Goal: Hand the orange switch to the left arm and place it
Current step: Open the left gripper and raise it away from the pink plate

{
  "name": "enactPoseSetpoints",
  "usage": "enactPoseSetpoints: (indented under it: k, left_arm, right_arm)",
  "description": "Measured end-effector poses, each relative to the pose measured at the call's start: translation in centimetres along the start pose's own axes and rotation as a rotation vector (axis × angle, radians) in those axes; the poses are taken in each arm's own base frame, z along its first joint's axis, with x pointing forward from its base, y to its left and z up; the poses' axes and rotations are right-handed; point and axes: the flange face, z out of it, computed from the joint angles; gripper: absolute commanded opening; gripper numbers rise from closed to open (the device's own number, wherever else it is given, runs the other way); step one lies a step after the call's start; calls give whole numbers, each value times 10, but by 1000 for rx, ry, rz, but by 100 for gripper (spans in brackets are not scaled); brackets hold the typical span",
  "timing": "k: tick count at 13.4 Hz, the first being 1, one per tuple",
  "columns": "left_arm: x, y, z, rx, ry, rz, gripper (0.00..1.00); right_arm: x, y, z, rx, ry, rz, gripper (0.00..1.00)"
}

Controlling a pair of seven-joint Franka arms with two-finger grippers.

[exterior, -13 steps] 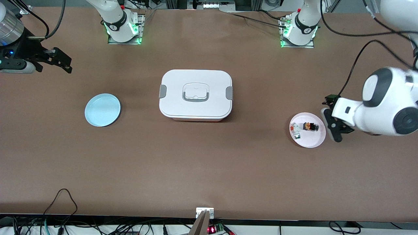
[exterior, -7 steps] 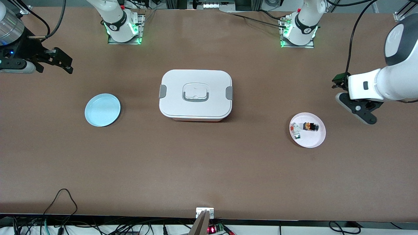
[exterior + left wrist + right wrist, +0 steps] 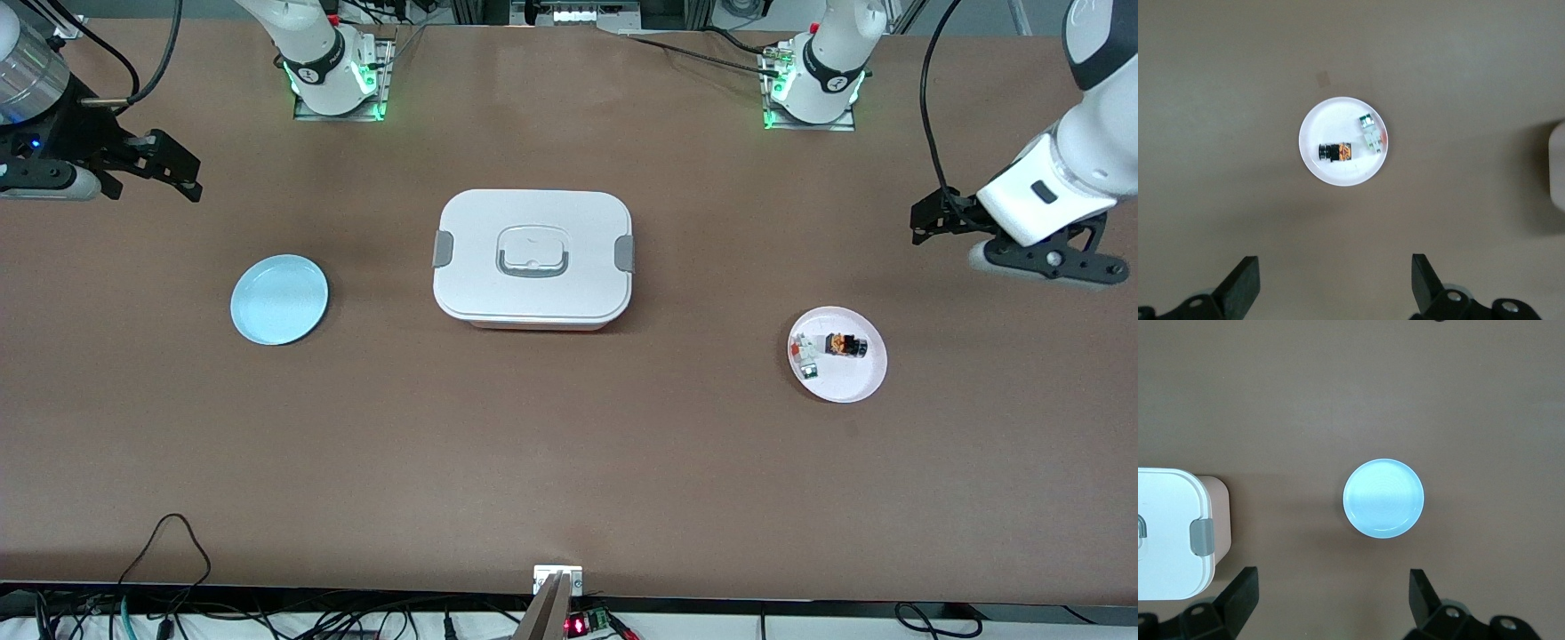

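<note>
The orange switch [image 3: 845,344], black with an orange face, lies on a small pale plate [image 3: 853,382] toward the left arm's end of the table. It also shows in the left wrist view [image 3: 1336,152] on that plate [image 3: 1338,117]. My left gripper [image 3: 922,222] is open and empty, up over bare table beside the plate, its fingers wide apart in its wrist view [image 3: 1335,287]. My right gripper [image 3: 182,169] is open and empty and waits over the right arm's end of the table [image 3: 1331,603]. The white box [image 3: 480,284] stands shut at mid table.
A small red-white-green part [image 3: 805,353] shares the pale plate with the switch [image 3: 1370,133]. An empty blue plate [image 3: 279,299] lies between the box and the right arm's end, and shows in the right wrist view [image 3: 1383,498] beside the box [image 3: 1171,533].
The left arm has swung its gripper away from beside the pale plate, up and toward the robots' side. The right gripper has barely moved. The switch has not moved.
</note>
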Motion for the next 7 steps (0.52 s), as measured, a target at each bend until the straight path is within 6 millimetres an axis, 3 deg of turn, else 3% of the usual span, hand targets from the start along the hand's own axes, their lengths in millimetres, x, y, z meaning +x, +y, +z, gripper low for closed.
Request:
enactPoseSetpoints:
  k: [3, 7]
  left_arm:
    - [-18, -3, 11, 0, -13, -31, 100]
    - [-20, 3, 13, 0, -19, -25, 100]
  right_arm:
    - [0, -1, -1, 1, 2, -2, 100]
    - [0, -1, -1, 1, 3, -2, 100]
